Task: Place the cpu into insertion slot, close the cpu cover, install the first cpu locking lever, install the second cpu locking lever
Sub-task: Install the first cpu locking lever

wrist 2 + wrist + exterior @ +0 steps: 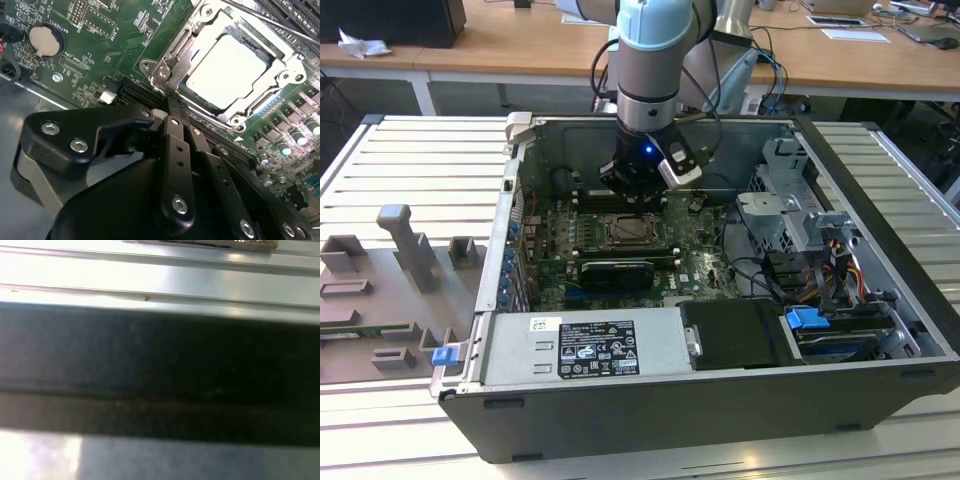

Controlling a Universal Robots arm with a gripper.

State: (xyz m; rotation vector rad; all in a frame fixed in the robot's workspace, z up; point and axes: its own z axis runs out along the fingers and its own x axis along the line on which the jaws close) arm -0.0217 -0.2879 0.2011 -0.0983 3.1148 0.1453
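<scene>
The pale silver-beige square cpu (227,70) lies flat inside the insertion slot (186,84), the square socket with a silver metal rim set into the green motherboard (100,45); the thin silver cpu cover (272,50), a square frame plate with a large central window, lies closed down over it, so that the chip shows through the window. In the second wrist view the black tool (167,95) of the arm has its fingers (175,140) drawn together, their tips meeting at the socket's near corner, beside the hinge of the frame; whether they pinch a thin lever there I cannot tell. A round silver coin battery (42,40) sits on the board well apart from the socket. In the exterior view the pale blue and grey robot arm (650,50) reaches down into the open black computer case (720,400), which rests on a ribbed metal desk (410,160); the tool (635,185) hangs just above the socket (632,232); a grey moulded fixture tray (380,290) lies at the exterior view's left.
</scene>
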